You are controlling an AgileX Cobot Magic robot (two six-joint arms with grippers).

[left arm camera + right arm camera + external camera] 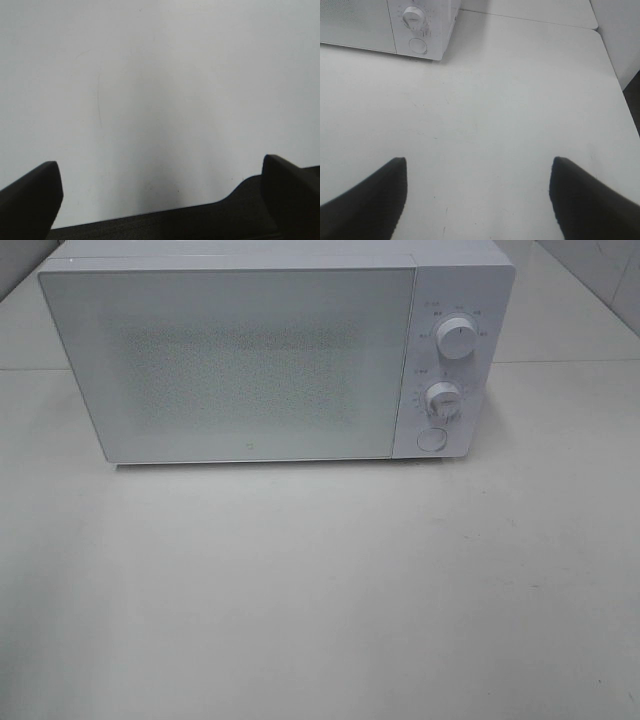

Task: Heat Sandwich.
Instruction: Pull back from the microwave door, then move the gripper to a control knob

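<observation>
White table [320, 590] | microwave [250, 360] door shut | left hand [161, 167] spread | right hand [478, 162] spread | both over table

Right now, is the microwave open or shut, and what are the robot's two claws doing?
Microwave door: shut.
Left gripper: open, holding nothing.
Right gripper: open, holding nothing.
Sandwich: not in view.

Illegibly tiny markings around the microwave [240, 360] dials [457, 340]
</observation>
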